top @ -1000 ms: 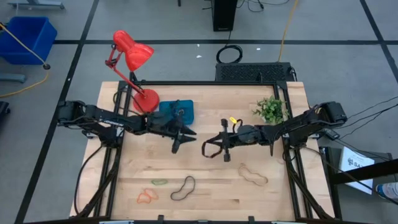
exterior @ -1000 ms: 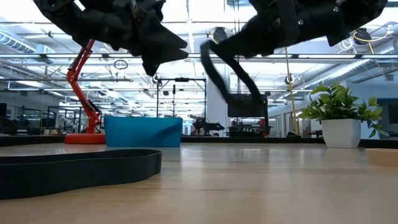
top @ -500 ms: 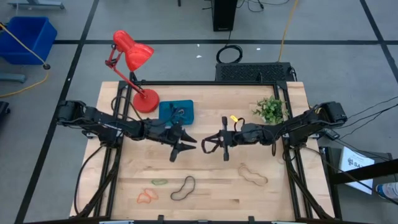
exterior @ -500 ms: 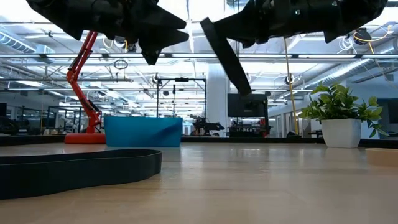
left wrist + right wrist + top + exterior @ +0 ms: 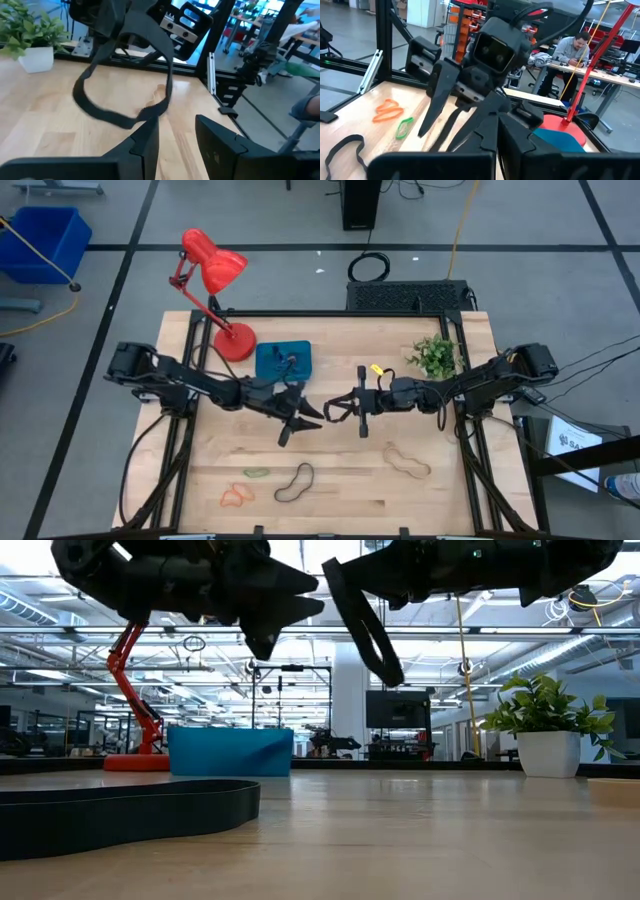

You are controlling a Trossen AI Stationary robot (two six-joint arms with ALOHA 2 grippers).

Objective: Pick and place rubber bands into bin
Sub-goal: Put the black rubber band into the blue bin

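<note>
Your right gripper [image 5: 352, 406], pinched shut on a black rubber band [image 5: 122, 95], hangs at 3 o'clock from your half-open, empty left gripper [image 5: 305, 420].

Left pincer [image 5: 300, 423] now nearer right pincer's [image 5: 338, 406] black band [image 5: 125, 95].

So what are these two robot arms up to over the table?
The two dark arms meet mid-air over the middle of the wooden table. The right gripper is shut on a floppy black rubber band that dangles as a loop, and the left gripper faces it, fingers parted, apparently ready to take it. The small teal-blue plastic bin sits just behind them beside the red desk lamp. More bands, black, tan, green and orange, lie near the table's front.
</note>
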